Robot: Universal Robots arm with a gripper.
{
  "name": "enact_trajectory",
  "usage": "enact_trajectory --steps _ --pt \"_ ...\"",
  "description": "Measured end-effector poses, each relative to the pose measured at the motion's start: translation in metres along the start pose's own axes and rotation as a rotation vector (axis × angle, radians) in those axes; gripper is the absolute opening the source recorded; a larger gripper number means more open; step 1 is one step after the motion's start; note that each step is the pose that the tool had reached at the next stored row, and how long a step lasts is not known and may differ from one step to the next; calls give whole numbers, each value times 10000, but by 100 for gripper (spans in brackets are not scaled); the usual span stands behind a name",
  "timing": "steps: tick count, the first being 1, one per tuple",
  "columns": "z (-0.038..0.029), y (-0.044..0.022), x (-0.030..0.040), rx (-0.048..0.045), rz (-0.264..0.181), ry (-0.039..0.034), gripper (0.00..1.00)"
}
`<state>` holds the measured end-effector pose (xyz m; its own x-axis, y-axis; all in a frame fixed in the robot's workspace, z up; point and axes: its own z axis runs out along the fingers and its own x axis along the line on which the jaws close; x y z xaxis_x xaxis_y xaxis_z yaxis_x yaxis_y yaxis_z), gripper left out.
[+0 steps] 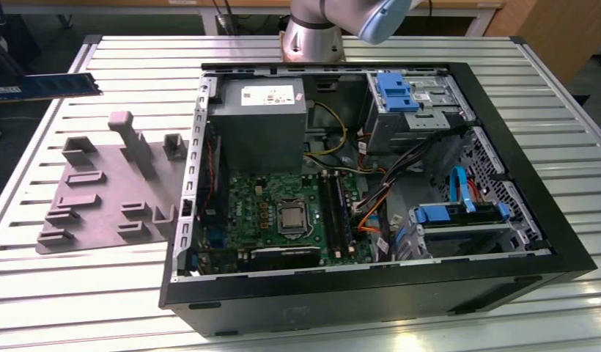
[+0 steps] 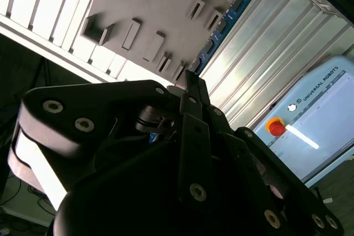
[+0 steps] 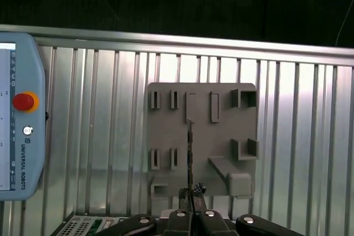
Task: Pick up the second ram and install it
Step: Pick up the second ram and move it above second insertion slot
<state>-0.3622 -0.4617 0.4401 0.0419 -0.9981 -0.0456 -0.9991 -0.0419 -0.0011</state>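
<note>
The second ram (image 1: 48, 86), a long dark stick with a blue-white label at one end, hangs in the air at the exterior view's far left, over the table's edge. In the first wrist view the ram (image 3: 190, 153) shows edge-on, above the grey holder plate (image 3: 202, 136). My gripper (image 3: 192, 190) is shut on it near its middle. In the second wrist view the black fingers (image 2: 191, 89) clamp the ram (image 2: 224, 23), which sticks out beyond them. The open computer case (image 1: 535, 242) shows the green motherboard (image 1: 271, 213) with its long black slots (image 1: 337, 209).
The grey holder plate (image 1: 105, 191) with raised pockets lies on the slatted metal table (image 1: 86, 293), at the exterior view's left of the case. A teach pendant (image 3: 19, 114) with a red button lies on the table. The arm's base (image 1: 315, 33) stands behind the case.
</note>
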Motion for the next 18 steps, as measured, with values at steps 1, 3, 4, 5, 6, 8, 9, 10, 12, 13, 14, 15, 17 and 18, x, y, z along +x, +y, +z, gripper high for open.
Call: enact_trajectory --steps 1,3,4,5,6,8,9,10,12,13,14,15,17,18 --pt "0 -9 1 0 0 0 12" --pt "0 -28 1 0 0 0 12" --pt "0 -37 2 0 0 0 12" --pt "0 -45 2 0 0 0 12" --pt "0 -54 2 0 0 0 12" --pt "0 -70 3 0 0 0 12" --pt "0 -79 3 0 0 0 12" --pt "0 -86 4 0 -1 0 12" --pt "0 -102 4 0 0 0 12" --pt "0 -110 5 0 -1 0 12" --pt "-1 -118 5 -1 -1 1 12" --pt "0 -127 5 0 0 0 12" --pt "0 -144 6 0 0 0 12" --pt "0 -153 7 0 0 0 12"
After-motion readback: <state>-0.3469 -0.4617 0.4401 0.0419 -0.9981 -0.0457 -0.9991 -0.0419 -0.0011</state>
